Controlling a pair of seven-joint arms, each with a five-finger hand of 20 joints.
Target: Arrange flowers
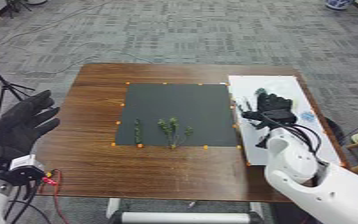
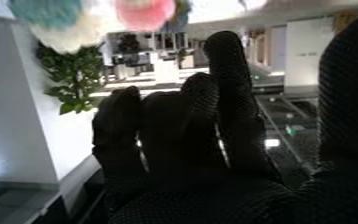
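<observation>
- Brown and wooden, the counter (image 1: 91,165), with a dark grey mat (image 1: 175,100) flat on it and small orange marks around the edges of the mat.
- On the near part of the mat, green sprigs: a thin, straight sprig (image 1: 138,131) at the left, and a wider, branching sprig (image 1: 173,124) more to the middle, apart from the first.
- On the right side of the counter, a long white board (image 1: 256,156), with green pieces (image 1: 261,92) and a blue patch (image 1: 308,116), too small to be named.
- Above this board, the right hand (image 1: 275,106), with fingers loose and slightly bent, and thumb apart from them. Cannot tell about contact with the board.
- Beside the left edge of the counter, the left hand (image 1: 17,127), with fingers extended and a little spread.
- Beyond the right hand, in the right wrist view, blurred pink, cream and blue-green round shapes (image 2: 144,14), near a leafy plant (image 2: 71,75).
</observation>
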